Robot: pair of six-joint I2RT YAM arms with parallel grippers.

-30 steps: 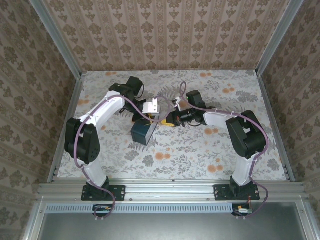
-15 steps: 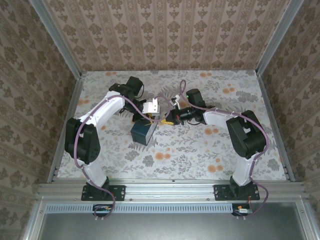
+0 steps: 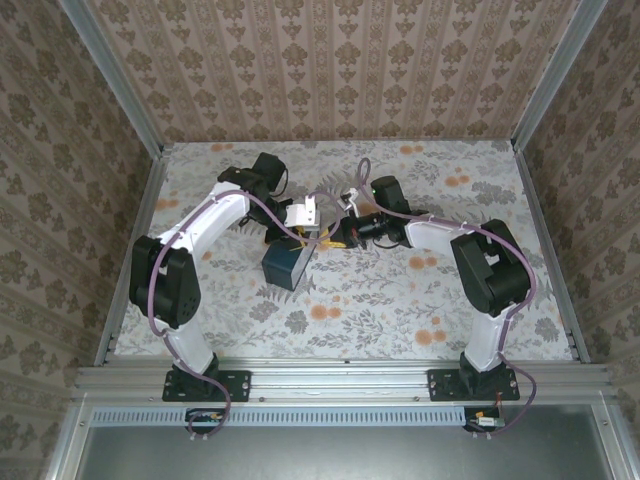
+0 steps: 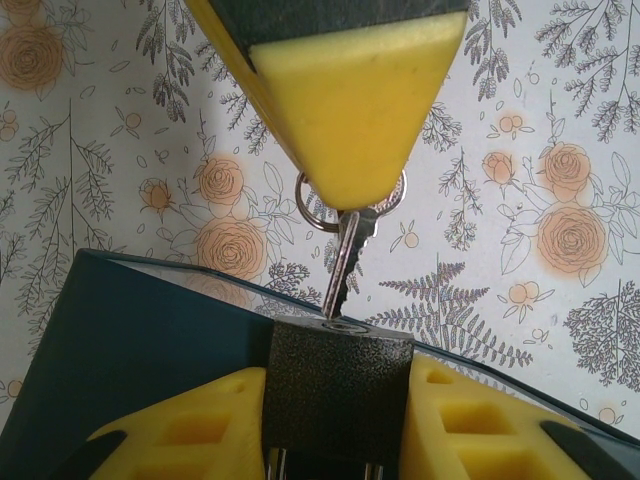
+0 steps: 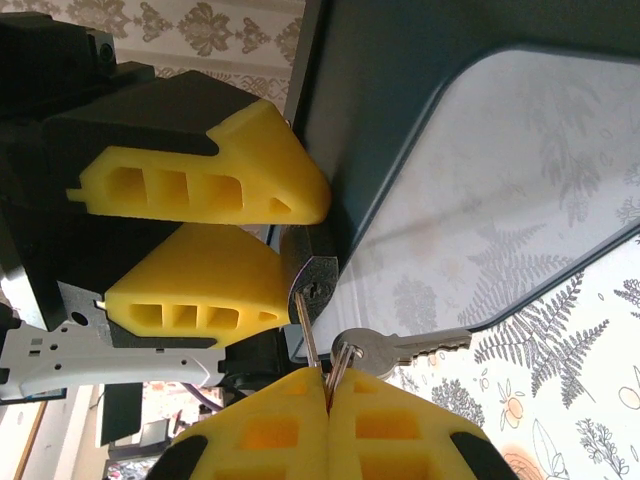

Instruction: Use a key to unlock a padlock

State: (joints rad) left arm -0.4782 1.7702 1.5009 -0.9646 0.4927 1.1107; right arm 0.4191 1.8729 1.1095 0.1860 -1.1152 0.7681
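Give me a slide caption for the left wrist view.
Left gripper clamps the padlock while the right gripper holds the key with its tip at the keyhole.

Silver key point(image 4: 346, 262); black textured padlock point(image 4: 337, 380); dark blue box point(image 4: 150, 340); white table point(image 4: 565, 110), orange-rose floral print.

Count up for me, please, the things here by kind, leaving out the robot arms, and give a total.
Silver metal keys: 2 (gripped key, spare key on the ring)
Black textured-metal padlock: 1
Thin silver key ring: 1
Dark blue rectangular box: 1
Total: 5
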